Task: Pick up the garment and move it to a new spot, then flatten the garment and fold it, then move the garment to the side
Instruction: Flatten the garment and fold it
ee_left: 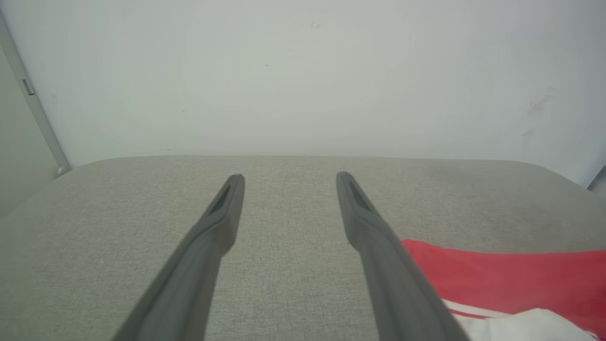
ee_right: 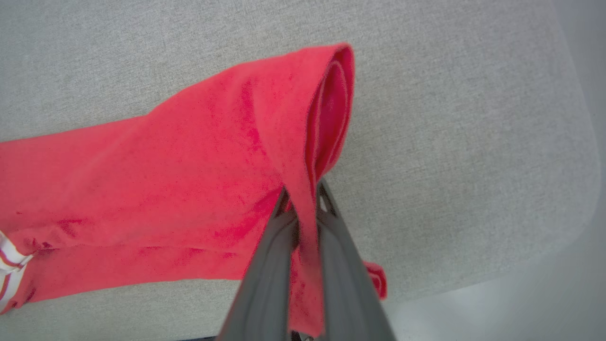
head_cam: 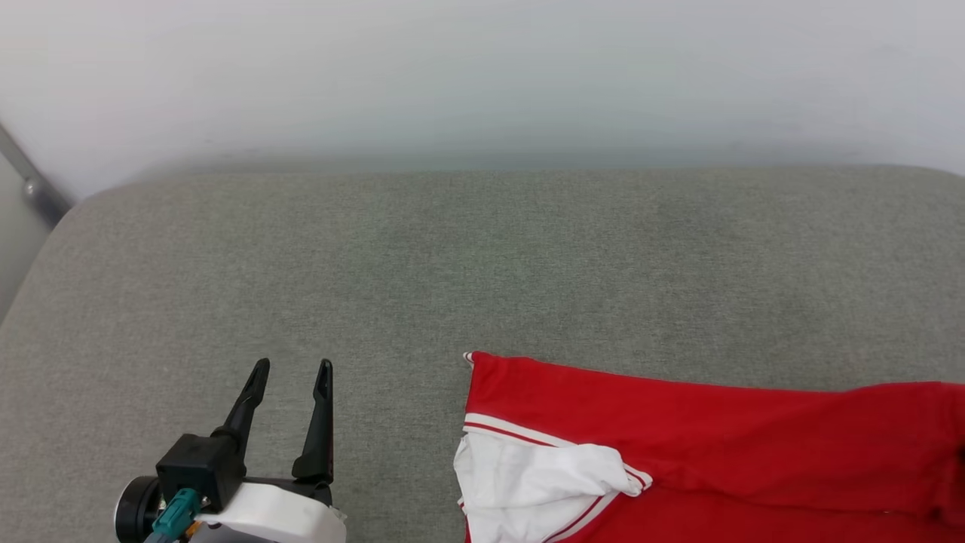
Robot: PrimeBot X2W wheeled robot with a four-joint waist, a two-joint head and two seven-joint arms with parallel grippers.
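My left pincer sits over the near left part of the grey cushion, its two fingers spread wide with nothing between them, a little apart from the garment. My right pincer is clamped tight on a raised fold of the garment's red cloth, near a rounded corner of the cushion. The garment stretches along the cushion's near edge from the middle toward the right, with a white sleeve with striped trim at its left end.

Red garment with white, red-striped sleeve on grey cushion.
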